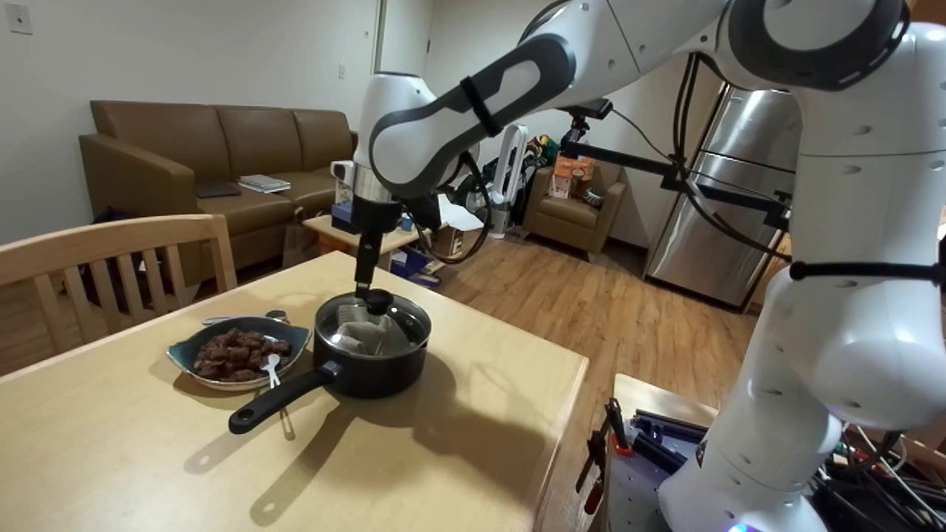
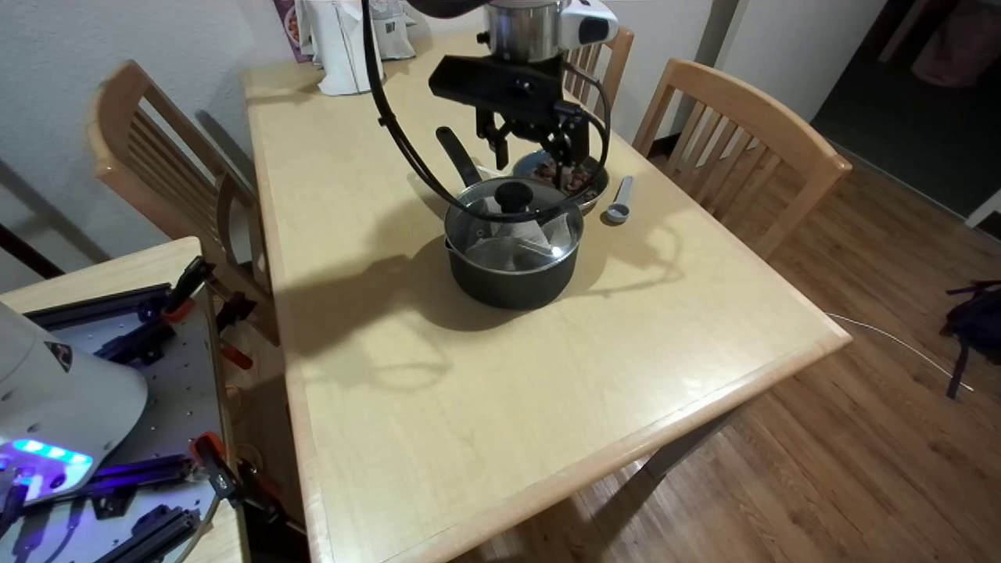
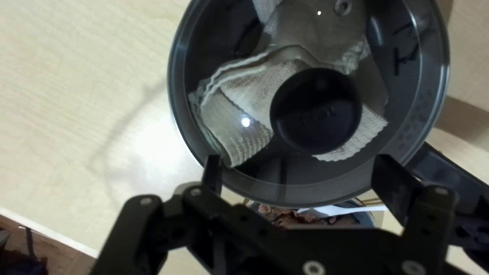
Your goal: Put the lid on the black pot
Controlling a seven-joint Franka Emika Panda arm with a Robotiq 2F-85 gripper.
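The lid [image 1: 408,323] is round see-through glass with a metal rim and a dark knob; it also shows in an exterior view [image 2: 500,254] and the wrist view [image 3: 316,110]. It lies flat on top of the black pot [image 1: 380,377], its rim lined up with the pot's rim. The pot's body shows in an exterior view [image 2: 512,287], its long handle in the wrist view [image 3: 447,175]. Pale folded cloth shows through the glass. My gripper [image 3: 297,166] is open and empty above the lid, near the knob but not around it. It shows in both exterior views [image 1: 362,290] [image 2: 532,168].
A blue-rimmed dish [image 1: 181,360] of brown bits with a white plastic spoon [image 1: 272,366] stands close beside the pot. A measuring spoon [image 2: 618,207] lies near the dish. White bags [image 2: 344,51] stand at the table's far end. Wooden chairs [image 2: 743,133] stand along the table.
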